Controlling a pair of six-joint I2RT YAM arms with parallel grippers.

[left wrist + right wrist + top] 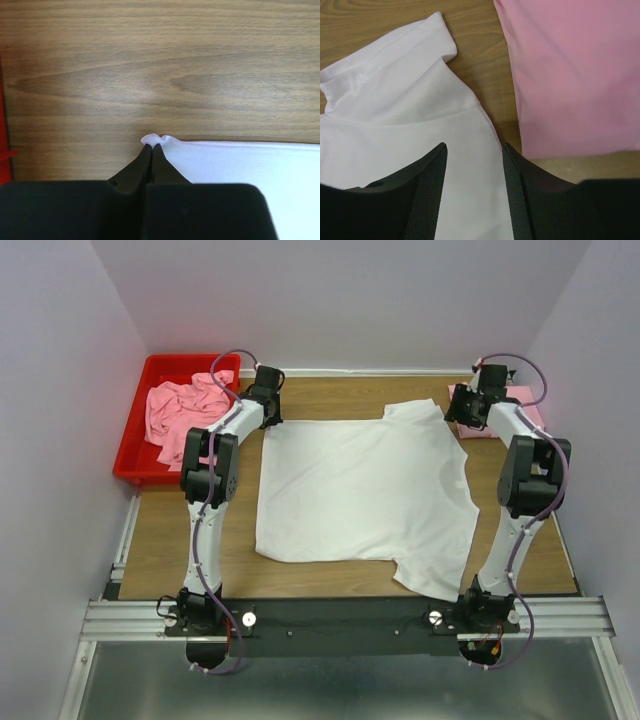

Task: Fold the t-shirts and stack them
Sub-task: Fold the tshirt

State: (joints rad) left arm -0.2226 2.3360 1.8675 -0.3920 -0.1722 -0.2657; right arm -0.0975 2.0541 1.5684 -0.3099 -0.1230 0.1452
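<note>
A white t-shirt (360, 490) lies spread flat on the wooden table (330, 400). My left gripper (268, 418) is shut on its far left corner; in the left wrist view the fingertips (151, 146) pinch a small nub of the white cloth (240, 165). My right gripper (462, 412) is open over the shirt's far right edge by the sleeve; in the right wrist view (474, 146) white cloth (410, 100) lies between the open jaws. A folded pink t-shirt (505, 410) lies at the far right, just right of the jaws (570, 70).
A red bin (150, 425) at the far left holds crumpled pink t-shirts (185, 410). The red bin's edge (4, 150) shows at the left in the left wrist view. Walls enclose the table on three sides.
</note>
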